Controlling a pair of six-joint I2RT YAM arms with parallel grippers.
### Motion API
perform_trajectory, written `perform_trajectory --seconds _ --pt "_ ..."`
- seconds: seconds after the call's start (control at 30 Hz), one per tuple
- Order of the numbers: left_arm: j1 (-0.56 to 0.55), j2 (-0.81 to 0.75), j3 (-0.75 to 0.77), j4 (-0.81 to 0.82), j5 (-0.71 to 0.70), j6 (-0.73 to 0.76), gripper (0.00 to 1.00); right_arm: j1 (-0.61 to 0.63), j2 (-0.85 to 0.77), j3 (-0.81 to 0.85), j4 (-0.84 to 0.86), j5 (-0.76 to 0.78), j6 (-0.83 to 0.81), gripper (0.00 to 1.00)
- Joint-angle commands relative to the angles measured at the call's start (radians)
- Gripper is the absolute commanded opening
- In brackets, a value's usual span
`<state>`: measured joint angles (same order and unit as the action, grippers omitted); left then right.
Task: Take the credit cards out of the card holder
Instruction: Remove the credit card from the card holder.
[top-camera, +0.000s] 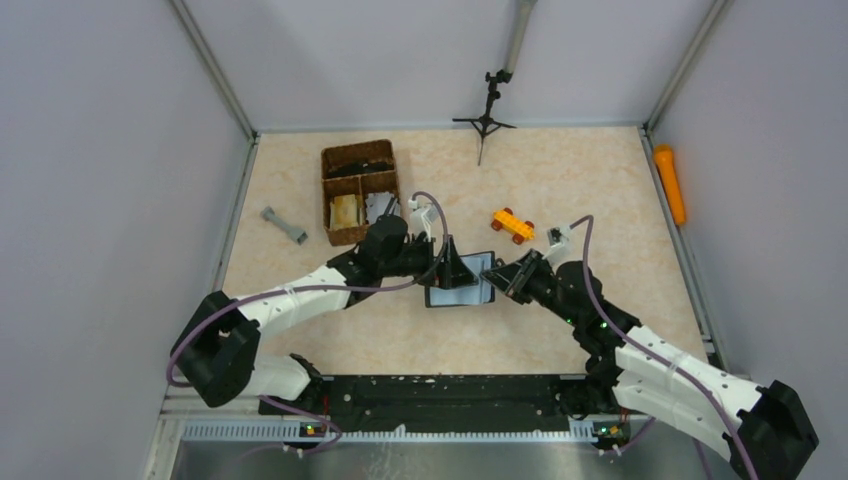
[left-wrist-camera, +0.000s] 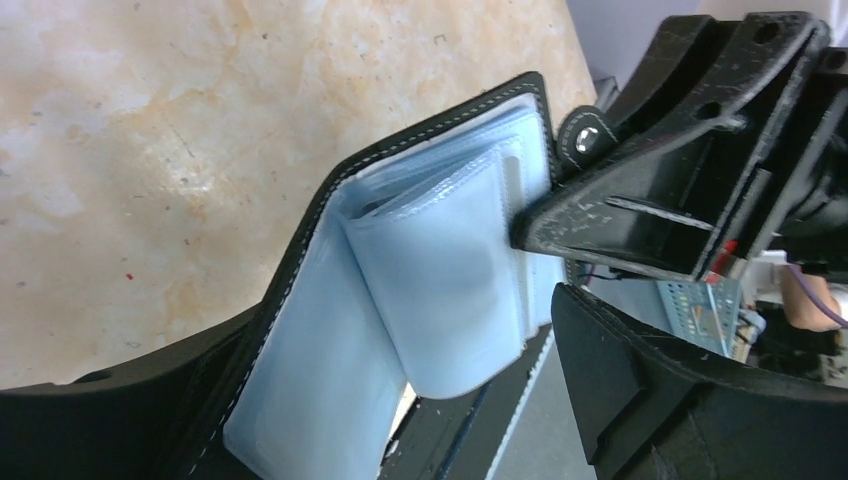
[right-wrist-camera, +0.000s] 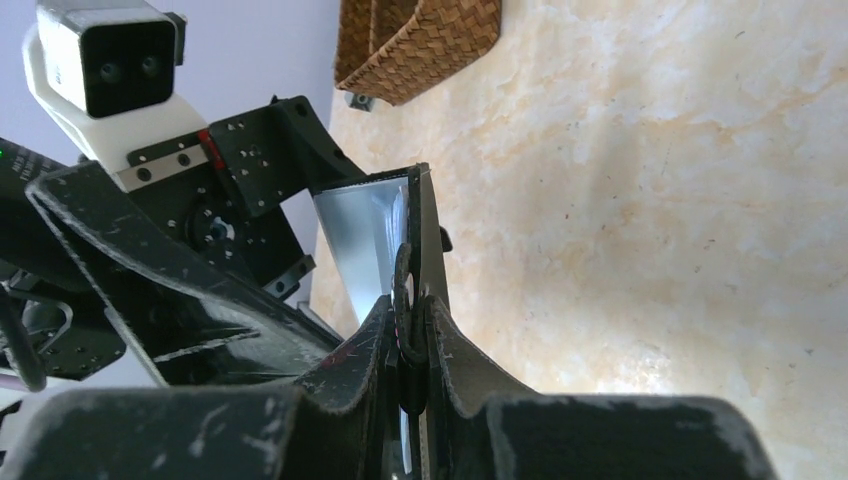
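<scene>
Finding the small flat black folding card holder (left-wrist-camera: 300, 400) held open in the air above the middle of the pale marbled worktop (top-camera: 600, 190), right between the two wrists, showing its shiny grey-blue inside and fanning out a stack of clear plastic sleeves (left-wrist-camera: 450, 290). Running its long axis left to right above the worktop, from one gripper toward the other. Pinching the holder's right-hand cover edge, just beside the small round snap (left-wrist-camera: 590, 140), with the right gripper (right-wrist-camera: 408, 300) closed down to the thickness of the cover, keeping the whole holder up off the worktop. Spreading the left gripper (top-camera: 460, 270) as wide as it goes and gripping nothing, its fingers (left-wrist-camera: 680, 400) straddling the sleeve stack, so placing the sleeves directly ahead of and between them, with the left arm the nearer one for reaching in. Not managing to tell whether any card is sitting inside the translucent sleeves, nor which way their mouths are facing. Reaching both arms forward and inward from the near edge, elbows bowing outward, the left wrist coming in from the left and pointing mostly sideways at the holder, the right wrist coming in from the right and meeting it at the cover edge. Judging the extraction as not yet begun, with the holder being braced open for it.
</scene>
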<state>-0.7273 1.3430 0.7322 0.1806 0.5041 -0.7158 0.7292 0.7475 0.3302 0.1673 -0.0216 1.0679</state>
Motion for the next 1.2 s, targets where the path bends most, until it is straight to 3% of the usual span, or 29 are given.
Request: perform_trajectory --seconds 0.0,0.4,0.53,0.73,0.8,0.9,1.17 --pt "-0.021 -0.010 0.056 -0.073 -0.096 0.061 0.99 0.001 -0.016 0.033 0.098 0.017 0.065 0.00" --pt "-0.047 0.039 0.109 -0.163 -0.166 0.082 0.97 0.001 -0.020 0.025 0.127 0.009 0.080 0.00" --pt "-0.047 0.073 0.138 -0.251 -0.219 0.086 0.80 0.001 -0.034 0.024 0.119 0.017 0.076 0.00" --pt "-0.046 0.083 0.147 -0.315 -0.289 0.096 0.44 0.001 -0.073 0.017 0.101 0.046 0.058 0.00" --pt "-0.044 0.077 0.142 -0.314 -0.293 0.096 0.40 0.001 -0.077 0.013 0.090 0.057 0.054 0.00" --pt "-0.038 0.063 0.140 -0.330 -0.306 0.097 0.43 0.001 -0.074 0.008 0.047 0.085 0.036 0.00" --pt "-0.026 -0.020 0.130 -0.459 -0.427 0.122 0.78 0.001 -0.014 -0.003 -0.050 0.160 0.015 0.00"
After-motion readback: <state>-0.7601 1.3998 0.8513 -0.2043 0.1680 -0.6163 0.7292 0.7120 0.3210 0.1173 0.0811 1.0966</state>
